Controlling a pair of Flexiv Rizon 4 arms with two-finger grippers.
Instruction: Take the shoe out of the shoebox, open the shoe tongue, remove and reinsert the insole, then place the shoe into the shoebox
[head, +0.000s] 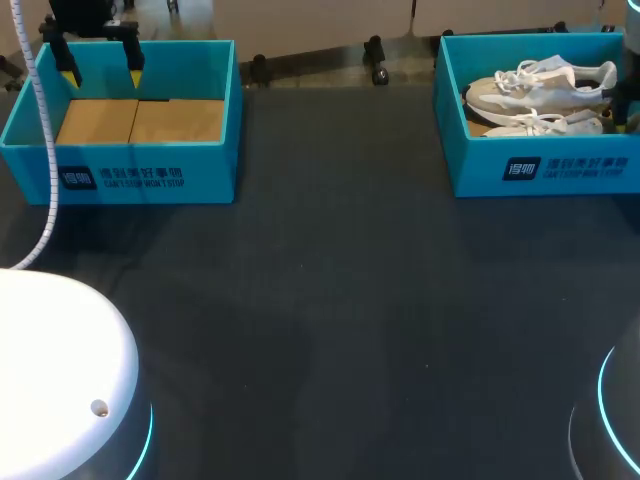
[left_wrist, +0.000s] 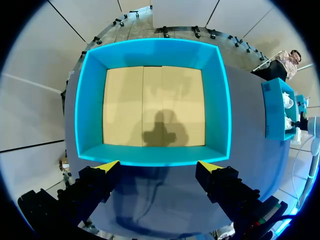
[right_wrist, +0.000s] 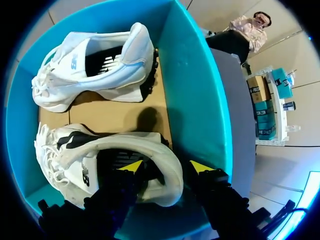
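Sneakers (head: 540, 90): none in left shoebox (head: 120, 165), bare cardboard floor (head: 140, 120) only. Logged left gripper (left_wrist: 159, 166) above its near part, fingers spread, empty. Found both in right shoebox (head: 545, 170), laid lengthwise across it, heels toward right arm. Noted nearer sneaker (right_wrist: 70, 170) directly under right gripper (right_wrist: 165, 167), fingers parted astride heel collar, apparently not yet clamped. Judged right arm far nearer.

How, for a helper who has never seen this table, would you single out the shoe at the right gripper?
Find the teal shoebox at the right of the table, the one holding two white shoes. Pick the shoe whose heel rim sits between the open fingers of the right gripper; its side mark is black, that of the other shoe pale blue.
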